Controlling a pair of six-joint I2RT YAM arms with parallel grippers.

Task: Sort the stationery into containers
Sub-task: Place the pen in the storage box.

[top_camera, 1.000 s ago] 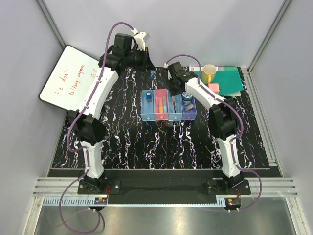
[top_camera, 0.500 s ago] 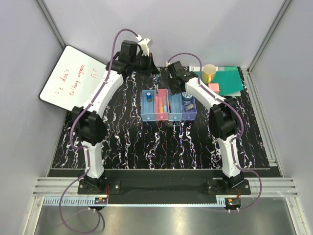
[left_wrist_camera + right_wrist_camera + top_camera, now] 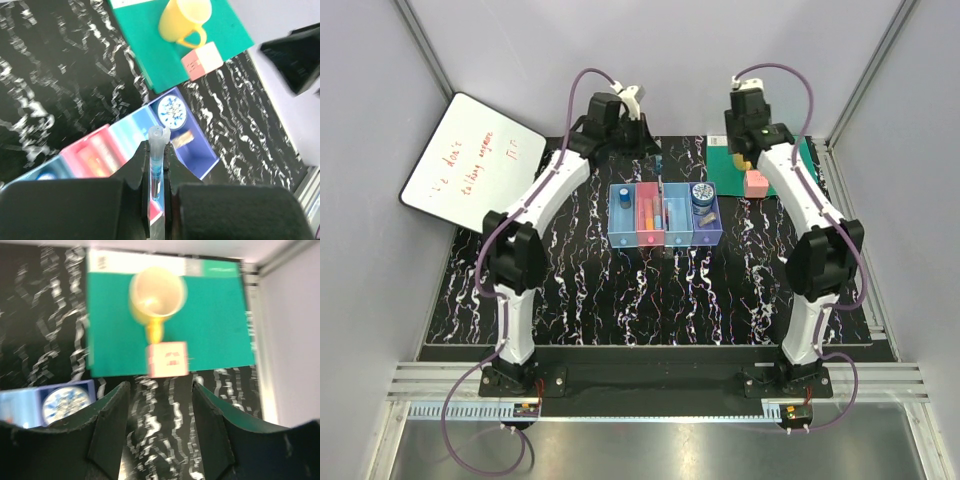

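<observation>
With left claw pinching the thin blue pen, lower lengthwise over a light blue tray before releasing; park right claw, spread and empty, well aside.

Four narrow translucent trays stand joined in a row: light blue, pink, light blue, purple. A blue-capped bottle stands in the leftmost. Orange and teal markers lie lengthwise in the pink one. The third seems to hold a red pen. A round blue-white tin and a beige eraser share the purple tray. The thin blue pen is clamped in the left gripper above the trays.
</observation>
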